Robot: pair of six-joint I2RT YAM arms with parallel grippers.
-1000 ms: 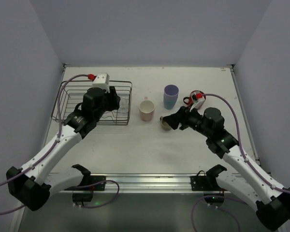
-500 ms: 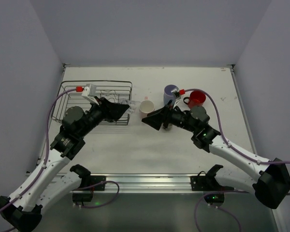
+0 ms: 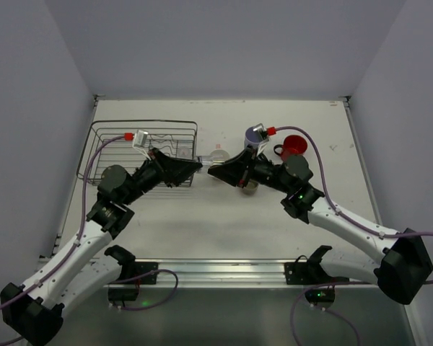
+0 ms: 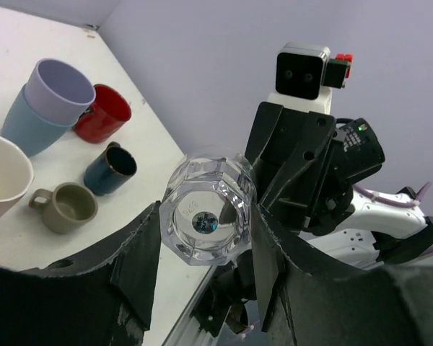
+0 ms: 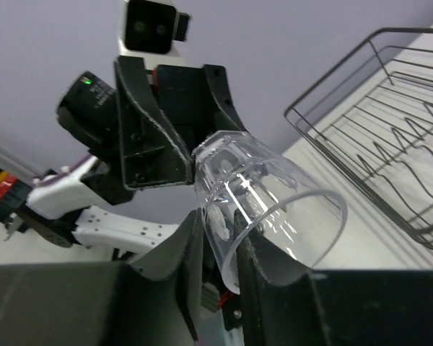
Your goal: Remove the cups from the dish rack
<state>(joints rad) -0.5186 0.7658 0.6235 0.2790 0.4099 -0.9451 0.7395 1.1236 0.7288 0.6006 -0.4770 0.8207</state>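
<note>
Clear cup (image 4: 208, 220) midair off dish rack (image 3: 144, 122) edge; left fingers (image 4: 141, 277) clench base, right fingers (image 5: 175, 268) pinch rim.

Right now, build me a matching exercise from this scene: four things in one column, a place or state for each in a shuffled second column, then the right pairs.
Things:
1. clear glass
2. red mug
3. dish rack
4. olive-brown mug

Places or states:
A. black wire, on the left side of the table
B. upright beside the small blue cup
C. off the table, gripped by the left end effector
D. right of the lavender tumbler in the top view

Pairs: 1-C, 2-D, 3-A, 4-B
</note>
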